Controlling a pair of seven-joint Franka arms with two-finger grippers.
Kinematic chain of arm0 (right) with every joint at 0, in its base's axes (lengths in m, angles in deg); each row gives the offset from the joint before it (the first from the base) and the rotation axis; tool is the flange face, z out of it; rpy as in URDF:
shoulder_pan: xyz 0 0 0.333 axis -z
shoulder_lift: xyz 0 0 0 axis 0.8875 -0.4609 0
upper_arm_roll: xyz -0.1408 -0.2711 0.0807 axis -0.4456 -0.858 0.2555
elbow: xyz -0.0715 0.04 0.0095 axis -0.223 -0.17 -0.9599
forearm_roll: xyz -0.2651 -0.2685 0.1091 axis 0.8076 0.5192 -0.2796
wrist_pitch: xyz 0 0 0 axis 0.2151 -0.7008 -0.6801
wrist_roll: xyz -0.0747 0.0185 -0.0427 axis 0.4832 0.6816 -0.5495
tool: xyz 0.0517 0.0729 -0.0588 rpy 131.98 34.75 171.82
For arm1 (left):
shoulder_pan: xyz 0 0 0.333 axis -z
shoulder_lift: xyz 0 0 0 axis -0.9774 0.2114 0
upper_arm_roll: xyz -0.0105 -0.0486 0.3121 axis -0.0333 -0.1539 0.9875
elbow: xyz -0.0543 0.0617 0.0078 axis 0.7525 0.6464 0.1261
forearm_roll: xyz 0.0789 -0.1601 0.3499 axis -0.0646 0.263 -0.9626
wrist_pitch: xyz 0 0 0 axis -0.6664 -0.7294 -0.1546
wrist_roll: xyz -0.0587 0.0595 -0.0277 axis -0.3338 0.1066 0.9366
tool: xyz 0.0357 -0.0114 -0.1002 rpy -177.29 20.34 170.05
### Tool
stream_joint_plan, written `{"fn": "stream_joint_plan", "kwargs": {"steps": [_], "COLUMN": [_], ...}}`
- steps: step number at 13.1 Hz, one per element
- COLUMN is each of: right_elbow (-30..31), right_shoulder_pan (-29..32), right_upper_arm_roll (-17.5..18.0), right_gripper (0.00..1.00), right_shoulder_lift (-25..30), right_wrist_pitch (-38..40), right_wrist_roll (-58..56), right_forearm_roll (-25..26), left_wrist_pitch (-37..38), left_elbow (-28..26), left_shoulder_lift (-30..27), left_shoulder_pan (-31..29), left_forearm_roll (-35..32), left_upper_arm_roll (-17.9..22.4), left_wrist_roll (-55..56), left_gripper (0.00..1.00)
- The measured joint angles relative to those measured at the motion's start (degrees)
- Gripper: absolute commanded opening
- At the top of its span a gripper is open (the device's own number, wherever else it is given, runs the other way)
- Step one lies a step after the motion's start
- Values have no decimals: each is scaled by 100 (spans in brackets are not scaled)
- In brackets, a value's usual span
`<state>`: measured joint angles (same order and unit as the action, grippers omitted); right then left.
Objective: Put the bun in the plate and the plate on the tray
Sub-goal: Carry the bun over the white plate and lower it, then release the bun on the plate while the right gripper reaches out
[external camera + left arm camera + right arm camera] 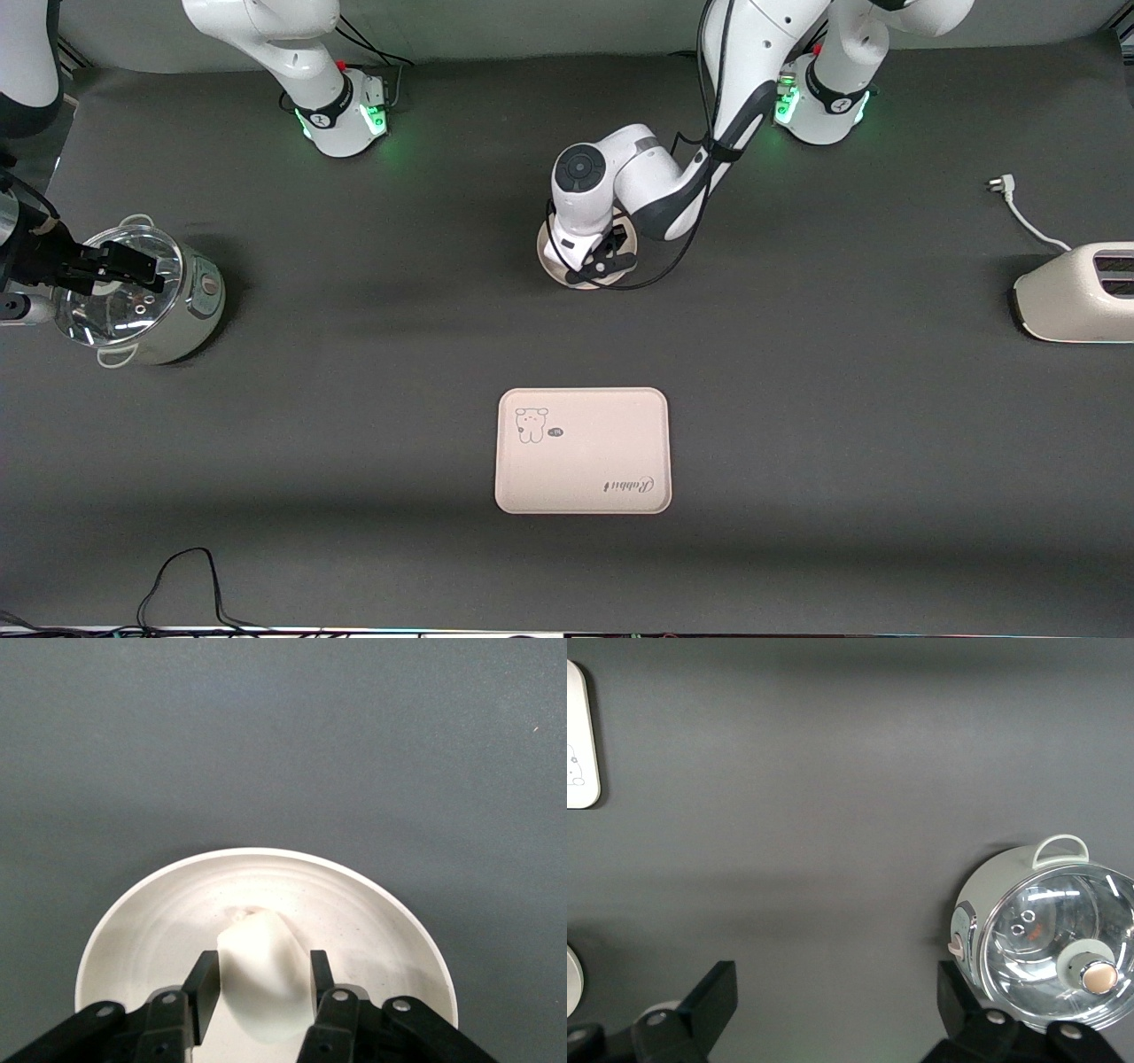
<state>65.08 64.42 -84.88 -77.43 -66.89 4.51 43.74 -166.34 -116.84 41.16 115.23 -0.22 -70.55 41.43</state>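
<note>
The bun, a small white lump, lies in the round cream plate. My left gripper is down in the plate with a finger on either side of the bun. One pad sits at the bun's edge and the other stands a little off it, so the gripper is open. In the front view this gripper covers the bun, and only the plate shows around it. The pink tray lies nearer to the front camera than the plate. My right gripper hangs open over bare table beside the pot and holds nothing.
A pale green pot with a glass lid stands at the right arm's end of the table. A white toaster with its cord and plug is at the left arm's end. A black cable loops near the front edge.
</note>
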Motion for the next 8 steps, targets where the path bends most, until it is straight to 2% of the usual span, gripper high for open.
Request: {"fn": "stream_joint_plan", "kwargs": {"steps": [1, 2, 8], "right_elbow": [0, 0, 2], "right_shoulder_pan": [0, 0, 0], "right_upper_arm_roll": [0, 0, 0], "right_gripper": [100, 100, 100], "right_shoulder_lift": [0, 0, 0], "right_wrist_pitch": [1, 1, 4], "right_wrist_roll": [0, 0, 0], "right_forearm_roll": [0, 0, 0], "left_wrist_pitch": [0, 1, 186], "left_elbow": [0, 0, 120], "left_shoulder_lift": [1, 2, -53], "left_shoulder_pan": [10, 23, 29], "left_forearm_roll": [-1, -4, -55], "left_upper_arm_roll": [1, 1, 69], "left_wrist_roll": [14, 27, 20], "left_gripper": [79, 97, 100]}}
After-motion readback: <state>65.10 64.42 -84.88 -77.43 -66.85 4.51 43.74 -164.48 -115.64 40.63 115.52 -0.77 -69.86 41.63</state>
